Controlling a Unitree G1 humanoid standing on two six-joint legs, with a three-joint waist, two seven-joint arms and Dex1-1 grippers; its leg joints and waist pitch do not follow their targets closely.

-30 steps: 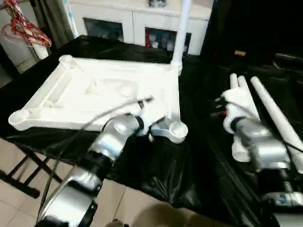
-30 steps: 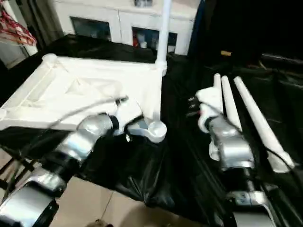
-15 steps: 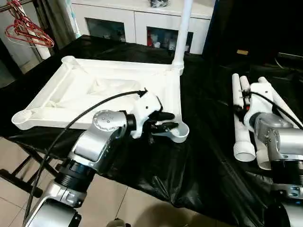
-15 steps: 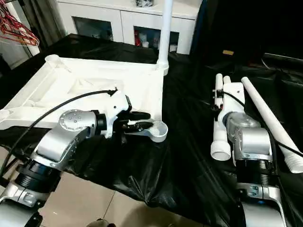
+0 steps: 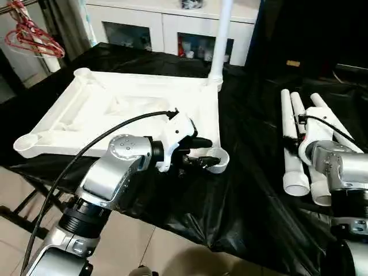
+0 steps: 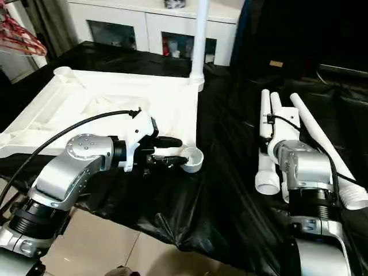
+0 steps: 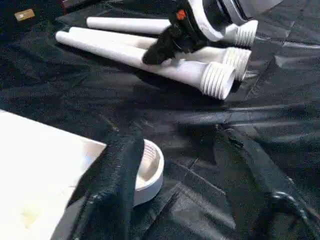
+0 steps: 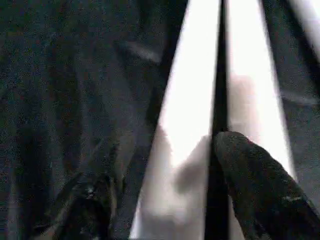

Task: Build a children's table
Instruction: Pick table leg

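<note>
Underneath, black sheeting [image 5: 230, 195] (white cabinet [image 5: 167, 26] behind), both pincers [image 5: 198, 150] [image 8: 165, 200] apart.

— How many legs do you count?
— Four: one leg [image 5: 220, 40] stands upright in the far right corner socket of the one tabletop [image 5: 115, 109], and three loose legs [image 5: 296, 144] lie side by side on the right.

Home room: glass-door cabinet [image 5: 172, 29], red hangers [image 5: 31, 37], tiled floor [image 5: 149, 247].
</note>
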